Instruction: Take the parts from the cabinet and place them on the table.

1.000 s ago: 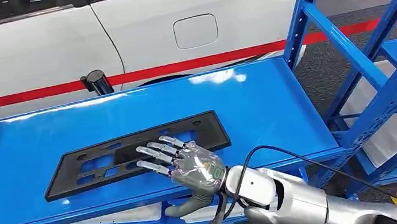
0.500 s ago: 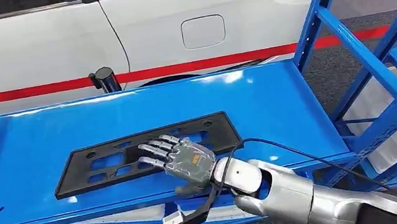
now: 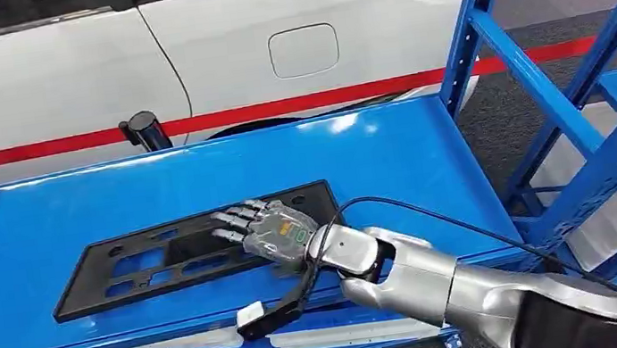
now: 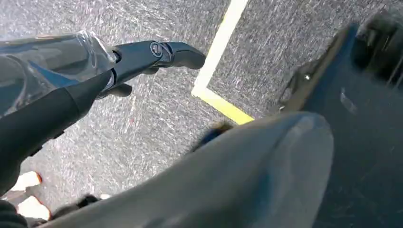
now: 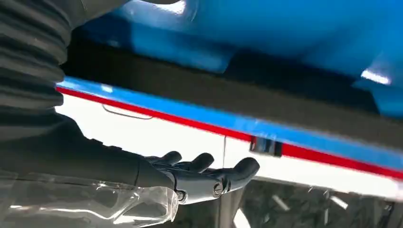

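The black plate (image 3: 193,250) is laid flat on the blue shelf (image 3: 393,163), long axis running left to right. The right robot hand (image 3: 269,233) is moving, fingers spread, over its right part; most of the plate is left of it.

The part is a flat black plastic panel (image 3: 173,255), long and rectangular, pierced with several rectangular cut-outs and small round holes. It lies flat on the blue cabinet shelf (image 3: 41,218), near its front edge, slightly skewed so the left end sits nearer the front lip than the right.
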Motion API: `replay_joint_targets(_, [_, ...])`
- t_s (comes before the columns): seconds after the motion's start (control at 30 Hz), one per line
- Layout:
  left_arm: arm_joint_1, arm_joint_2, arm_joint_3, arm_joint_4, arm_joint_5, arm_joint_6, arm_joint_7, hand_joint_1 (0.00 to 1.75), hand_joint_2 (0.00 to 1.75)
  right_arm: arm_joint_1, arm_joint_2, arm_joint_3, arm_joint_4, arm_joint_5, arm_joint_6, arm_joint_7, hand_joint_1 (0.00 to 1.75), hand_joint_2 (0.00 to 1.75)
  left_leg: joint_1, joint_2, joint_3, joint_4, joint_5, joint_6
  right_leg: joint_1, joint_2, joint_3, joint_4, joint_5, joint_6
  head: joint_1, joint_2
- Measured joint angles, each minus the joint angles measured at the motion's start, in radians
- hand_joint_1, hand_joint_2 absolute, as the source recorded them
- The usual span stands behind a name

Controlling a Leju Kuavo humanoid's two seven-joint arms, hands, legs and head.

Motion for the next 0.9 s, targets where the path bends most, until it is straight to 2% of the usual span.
replay_joint_targets(0.03, [-0.002,0.002,-0.001,0.0,-0.002,0.0,0.001,0.0,0.0,-0.011,0.009,0.003,0.015,-0.005,0.006,0.009,0.0,1.75,-0.008,0.0,0.043,-0.095,0.043,0.013,0.0,0.0,0.002,0.0,-0.001,0.0,0.0,0.0])
replay_joint_targets(0.07, [-0.006,0.007,-0.002,0.0,-0.002,0.0,0.003,0.0,0.0,-0.022,0.014,0.005,0.034,-0.012,0.016,0.016,0.0,1.75,-0.017,-0.001,0.069,-0.147,0.041,0.023,0.005,0.0,0.001,0.0,-0.001,0.002,0.001,0.0])
replay_joint_targets(0.1, [-0.009,0.006,-0.005,0.0,-0.004,0.0,0.004,0.0,0.0,-0.031,0.018,0.007,0.054,-0.017,0.027,0.024,0.0,1.75,-0.017,0.002,0.072,-0.156,0.044,0.019,0.006,0.001,-0.002,0.001,-0.002,0.004,0.001,0.0])
replay_joint_targets(0.13, [-0.01,0.006,-0.008,0.0,-0.005,-0.001,0.004,0.0,0.0,-0.039,0.023,0.007,0.069,-0.023,0.037,0.029,0.0,1.75,-0.02,0.002,0.072,-0.155,0.044,0.02,0.005,0.0,-0.001,0.0,-0.002,0.006,0.001,0.0])
replay_joint_targets(0.2, [-0.01,0.006,-0.009,0.0,-0.005,-0.003,0.007,0.0,0.0,-0.06,0.036,0.01,0.104,-0.034,0.061,0.037,0.0,1.75,-0.021,0.002,0.076,-0.161,0.048,0.028,0.001,0.0,0.003,-0.005,0.0,0.015,0.001,0.0])
replay_joint_targets(0.23, [-0.012,0.007,-0.01,0.0,-0.006,-0.003,0.008,0.0,0.0,-0.07,0.039,0.011,0.118,-0.036,0.07,0.042,0.0,1.75,-0.012,0.004,0.082,-0.169,0.055,0.037,0.001,0.0,0.002,0.001,-0.008,0.021,0.001,0.0])
replay_joint_targets(0.27, [-0.015,0.008,-0.01,0.0,-0.007,-0.004,0.008,0.0,0.0,-0.078,0.041,0.013,0.135,-0.037,0.076,0.044,0.0,1.75,-0.012,0.004,0.085,-0.172,0.055,0.04,0.002,-0.001,-0.008,0.032,-0.03,0.026,0.002,0.0])
replay_joint_targets(0.3, [-0.017,0.008,-0.011,0.0,-0.008,-0.005,0.007,0.0,0.0,-0.082,0.045,0.014,0.151,-0.04,0.081,0.045,0.0,1.75,-0.012,0.004,0.085,-0.172,0.056,0.044,0.001,-0.001,-0.037,0.096,-0.069,0.028,0.002,0.0])
replay_joint_targets(0.33, [-0.017,0.008,-0.011,0.0,-0.008,-0.005,0.008,0.0,0.0,-0.082,0.046,0.015,0.165,-0.044,0.087,0.048,0.0,1.75,-0.013,0.004,0.085,-0.172,0.056,0.046,0.0,-0.001,-0.077,0.183,-0.11,0.03,0.002,0.0])
replay_joint_targets(0.37, [-0.017,0.007,-0.012,0.0,-0.008,-0.006,0.008,0.0,0.0,-0.083,0.048,0.016,0.175,-0.046,0.094,0.052,1.47,1.75,-0.013,0.004,0.085,-0.172,0.055,0.046,0.0,-0.001,-0.111,0.252,-0.137,0.032,0.002,0.0])
replay_joint_targets(0.4, [-0.014,0.007,-0.014,0.0,-0.008,-0.008,0.008,0.0,0.0,-0.088,0.054,0.017,0.19,-0.048,0.106,0.058,1.75,1.75,-0.013,0.004,0.085,-0.172,0.055,0.046,0.0,-0.001,-0.139,0.31,-0.149,0.033,0.002,0.0])
replay_joint_targets(0.43, [-0.014,0.007,-0.015,0.0,-0.008,-0.009,0.008,0.0,0.0,-0.093,0.058,0.019,0.204,-0.051,0.119,0.063,1.75,1.75,-0.012,0.005,0.086,-0.172,0.055,0.046,-0.001,-0.002,-0.14,0.31,-0.136,0.034,0.002,0.0])
replay_joint_targets(0.47, [-0.015,0.007,-0.016,0.0,-0.008,-0.01,0.008,0.0,0.0,-0.098,0.064,0.02,0.216,-0.056,0.131,0.069,1.75,1.75,-0.012,0.004,0.087,-0.171,0.055,0.046,-0.001,-0.002,-0.112,0.255,-0.101,0.033,0.002,0.0])
replay_joint_targets(0.5, [-0.015,0.007,-0.016,0.0,-0.008,-0.01,0.008,0.0,0.0,-0.104,0.069,0.022,0.224,-0.056,0.139,0.075,1.75,1.75,-0.012,0.003,0.089,-0.171,0.056,0.045,-0.002,-0.002,-0.067,0.17,-0.06,0.032,0.002,0.0])
replay_joint_targets(0.53, [-0.015,0.007,-0.016,0.0,-0.008,-0.012,0.008,0.0,0.0,-0.113,0.073,0.024,0.235,-0.057,0.147,0.08,1.75,1.75,-0.012,0.002,0.091,-0.171,0.056,0.044,-0.003,-0.003,-0.007,0.062,-0.018,0.029,0.002,0.0])
replay_joint_targets(0.57, [-0.015,0.006,-0.016,0.0,-0.008,-0.012,0.008,0.0,0.0,-0.119,0.076,0.025,0.243,-0.057,0.15,0.082,1.75,1.75,-0.013,0.002,0.092,-0.17,0.056,0.041,-0.003,-0.005,0.027,0.001,-0.009,0.025,0.002,0.0])
replay_joint_targets(0.6, [-0.017,0.006,-0.017,0.0,-0.008,-0.012,0.007,0.0,0.0,-0.125,0.086,0.031,0.254,-0.057,0.153,0.083,1.75,1.75,-0.02,0.001,0.089,-0.168,0.054,0.033,0.002,-0.004,0.029,-0.015,-0.008,0.016,0.002,0.0])
replay_joint_targets(0.7, [-0.017,0.006,-0.017,0.0,-0.008,-0.013,0.007,0.0,0.0,-0.136,0.095,0.036,0.273,-0.057,0.152,0.085,1.75,1.75,-0.016,0.002,0.089,-0.172,0.06,0.016,0.007,-0.002,0.025,-0.015,-0.004,0.003,0.001,0.0])
replay_joint_targets(0.73, [-0.017,0.007,-0.017,0.0,-0.008,-0.013,0.007,0.0,0.0,-0.142,0.101,0.037,0.279,-0.058,0.152,0.085,1.75,1.75,-0.016,0.002,0.087,-0.169,0.056,0.011,-0.001,-0.004,0.028,-0.022,0.003,-0.005,0.002,0.0])
replay_joint_targets(0.77, [-0.018,0.007,-0.017,0.0,-0.008,-0.013,0.007,0.0,0.0,-0.146,0.106,0.039,0.286,-0.058,0.152,0.086,1.75,1.75,-0.013,0.003,0.075,-0.145,0.036,0.003,-0.005,-0.004,0.029,-0.023,0.005,-0.008,0.0,0.0])
replay_joint_targets(0.8, [-0.019,0.006,-0.017,0.0,-0.008,-0.013,0.007,0.0,0.0,-0.147,0.11,0.04,0.29,-0.058,0.152,0.086,1.75,1.75,-0.01,0.003,0.049,-0.081,-0.004,-0.003,-0.007,-0.004,0.027,-0.023,0.005,-0.01,-0.001,0.0])
replay_joint_targets(0.87, [-0.018,0.006,-0.018,0.0,-0.007,-0.013,0.007,0.0,0.0,-0.147,0.116,0.044,0.297,-0.06,0.151,0.087,1.75,1.75,-0.001,0.003,-0.03,0.091,-0.079,-0.016,-0.007,-0.006,0.024,-0.022,0.006,-0.011,-0.001,0.0])
replay_joint_targets(0.9, [-0.018,0.006,-0.018,0.0,-0.007,-0.013,0.007,0.0,0.0,-0.146,0.119,0.046,0.302,-0.064,0.147,0.089,1.75,1.75,0.002,0.003,-0.059,0.152,-0.096,-0.02,-0.007,-0.006,0.023,-0.022,0.006,-0.01,-0.001,0.0])
